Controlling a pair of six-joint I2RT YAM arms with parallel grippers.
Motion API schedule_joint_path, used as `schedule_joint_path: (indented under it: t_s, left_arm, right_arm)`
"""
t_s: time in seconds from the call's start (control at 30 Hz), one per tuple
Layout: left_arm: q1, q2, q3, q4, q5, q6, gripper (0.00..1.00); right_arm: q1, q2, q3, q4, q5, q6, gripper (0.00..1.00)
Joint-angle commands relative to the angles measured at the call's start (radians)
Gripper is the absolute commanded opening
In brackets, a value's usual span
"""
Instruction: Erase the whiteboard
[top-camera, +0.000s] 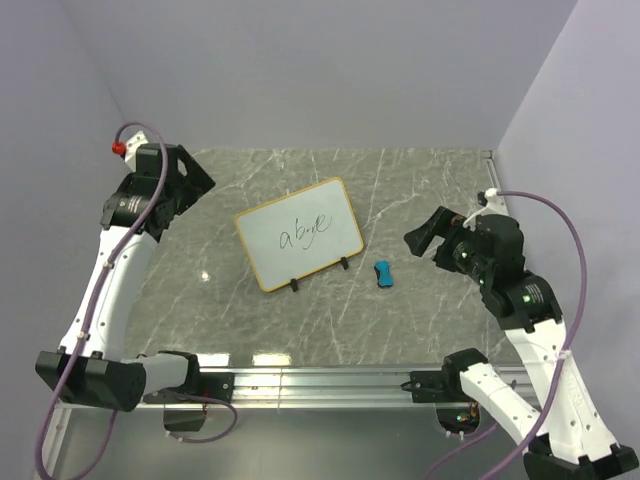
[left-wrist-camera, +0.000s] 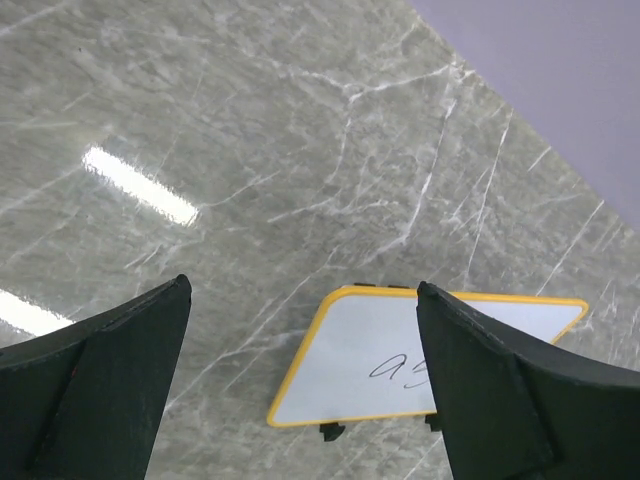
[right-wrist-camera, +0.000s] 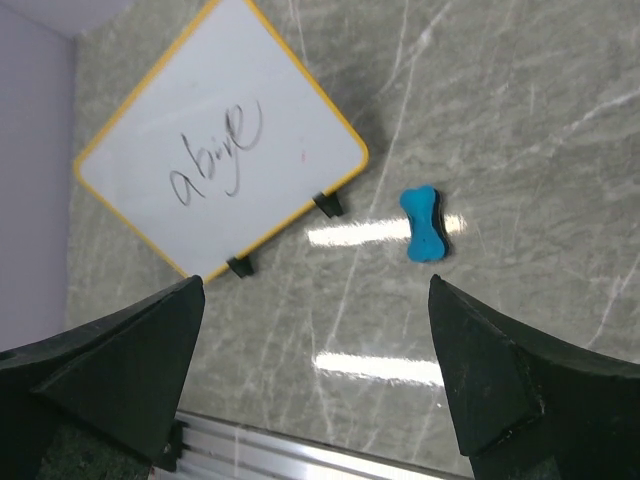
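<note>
The whiteboard (top-camera: 299, 235) lies at the table's middle, yellow-framed, with black handwriting and two black feet on its near edge. It also shows in the left wrist view (left-wrist-camera: 400, 355) and the right wrist view (right-wrist-camera: 215, 150). A small blue eraser block (top-camera: 383, 272) lies just right of the board's near corner; it also shows in the right wrist view (right-wrist-camera: 424, 224). My left gripper (top-camera: 188, 180) hovers open and empty at the far left, well left of the board. My right gripper (top-camera: 428, 238) hovers open and empty to the right of the eraser.
The marble tabletop (top-camera: 400, 190) is walled by lilac panels at the back and both sides. An aluminium rail (top-camera: 320, 385) runs along the near edge between the arm bases.
</note>
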Motion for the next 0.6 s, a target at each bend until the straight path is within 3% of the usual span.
schedule_joint_path:
  t_s: [0.0,0.2,0.57]
  left_arm:
    - [0.034,-0.024,-0.069,0.008,0.129,0.026,0.99]
    - [0.048,-0.124,-0.227,0.172,0.385,0.030,0.99]
    - [0.008,-0.308,-0.344,0.066,0.324,0.107,0.94]
  right_arm:
    - [0.005,0.065,0.038,-0.044,-0.052,-0.076,1.00]
    - [0.005,0.198,0.044,-0.066,-0.020,-0.127,1.00]
    - [0.005,0.600,0.055,-0.058,0.037,-0.158,0.96]
